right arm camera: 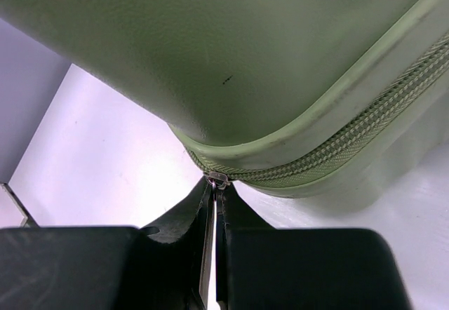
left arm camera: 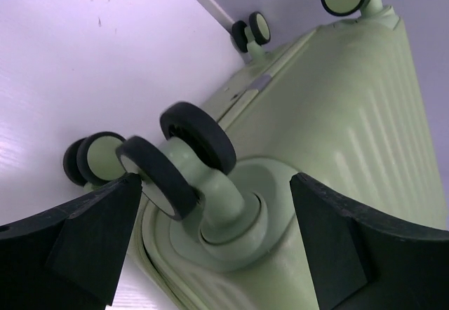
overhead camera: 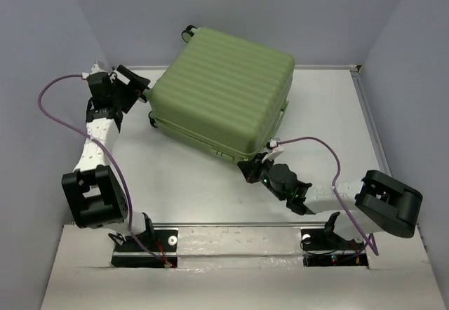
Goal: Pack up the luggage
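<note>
Suitcase [overhead camera: 223, 96]: closed, lying flat, ribbed shell up, between my arms.
My left gripper [left arm camera: 214, 208]: fingers wide apart, either side of corner wheel [left arm camera: 200, 142].
My right gripper [right arm camera: 216, 208]: fingers pinched together on zipper pull [right arm camera: 217, 179] at suitcase's near corner.

Table [overhead camera: 189, 191] — white, matte top; a thin raised strip [overhead camera: 370, 120] runs along its right edge. Grey-blue walls [overhead camera: 280, 8] stand behind and at both sides.

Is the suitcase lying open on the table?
No, the suitcase lies shut, with its ribbed side facing up.
</note>
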`<state>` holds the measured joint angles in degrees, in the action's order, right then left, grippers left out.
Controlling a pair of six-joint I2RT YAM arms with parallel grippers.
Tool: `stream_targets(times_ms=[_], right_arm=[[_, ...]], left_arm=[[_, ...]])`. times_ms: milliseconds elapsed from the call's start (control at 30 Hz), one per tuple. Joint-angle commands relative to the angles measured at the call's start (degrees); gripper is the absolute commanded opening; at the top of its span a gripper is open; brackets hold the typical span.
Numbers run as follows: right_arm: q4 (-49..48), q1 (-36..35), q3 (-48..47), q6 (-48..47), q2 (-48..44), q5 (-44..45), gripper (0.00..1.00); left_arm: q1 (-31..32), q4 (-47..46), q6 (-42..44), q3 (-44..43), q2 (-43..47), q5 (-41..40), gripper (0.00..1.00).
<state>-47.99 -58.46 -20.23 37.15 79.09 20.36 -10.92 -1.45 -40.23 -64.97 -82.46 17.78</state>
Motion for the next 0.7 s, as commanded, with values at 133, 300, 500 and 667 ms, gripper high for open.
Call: stream_targets(times_ms=[133, 300, 500, 667], right_arm=[[-0.4, -1.0, -0.4, -0.8, -1.6, -5.1, 0.07], [1.2, -1.0, -0.7, -1.4, -2.4, -5.2, 0.07], [1.8, -1.0, -1.5, -1.4, -2.2, -5.3, 0.07], [2.5, -1.0, -1.7, -1.5, -1.7, -5.6, 0.07]], left_arm=[[-0.9, -6.7, -2.7, -3.7, -4.6, 3.8, 0.99], [-0.9, -9.7, -4.9, -3.1, -6.0, 4.7, 0.99], [-0.9, -13.6, -8.4, -2.3, -6.8, 5.6, 0.94], [-0.9, -17.5, -11.0, 0.1, -6.9, 5.7, 0.81]])
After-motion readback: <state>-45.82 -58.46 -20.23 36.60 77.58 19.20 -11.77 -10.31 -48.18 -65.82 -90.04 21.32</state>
